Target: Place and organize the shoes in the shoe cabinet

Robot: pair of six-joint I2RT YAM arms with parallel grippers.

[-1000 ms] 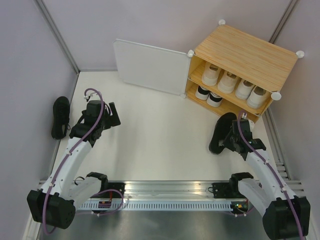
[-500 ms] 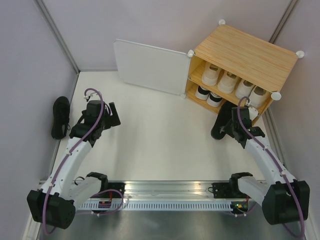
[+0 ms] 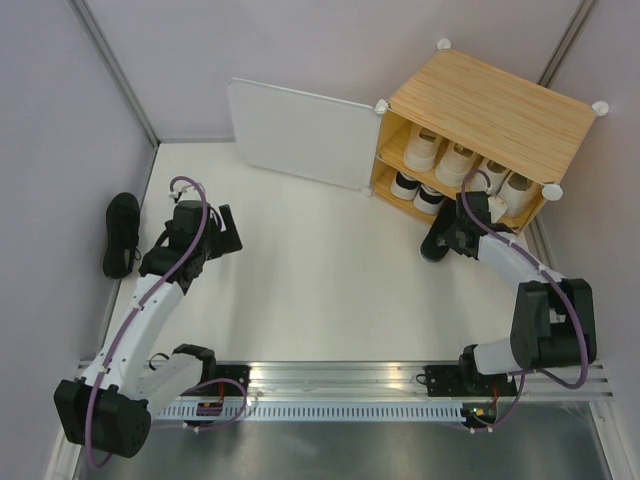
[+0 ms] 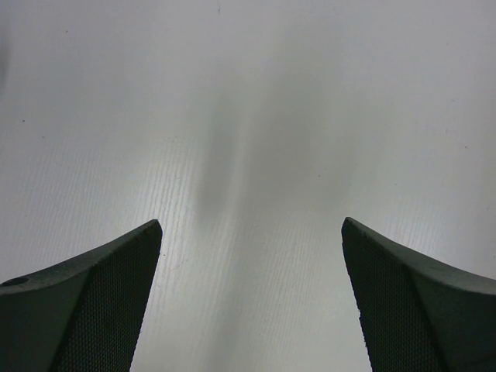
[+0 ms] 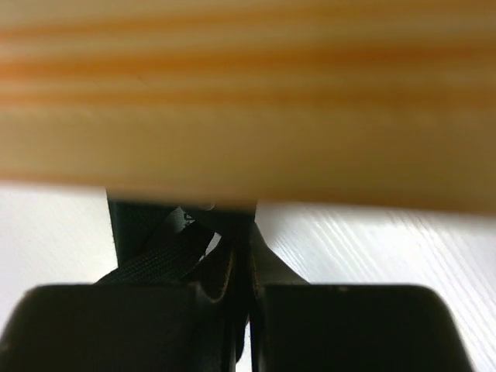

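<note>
The shoe cabinet (image 3: pixel 490 110) stands at the back right with its white door (image 3: pixel 300 135) swung open to the left. Several pale shoes (image 3: pixel 465 165) line its upper shelf and two white ones with black trim (image 3: pixel 418 190) sit on the lower shelf. My right gripper (image 3: pixel 462 228) is shut on a black shoe (image 3: pixel 438 240) just in front of the lower shelf. In the right wrist view its jaws (image 5: pixel 242 291) pinch the shoe's black collar (image 5: pixel 163 256) under a wooden board (image 5: pixel 248 108). A second black shoe (image 3: pixel 121 232) lies at the far left. My left gripper (image 3: pixel 228 232) is open and empty (image 4: pixel 252 232).
The open door juts out across the back of the table. A metal rail (image 3: pixel 340 385) runs along the near edge between the arm bases. Grey walls close in on the left, the back and the right.
My right arm has carried the black shoe a short way toward the cabinet's lower shelf. The left arm has stayed still.
</note>
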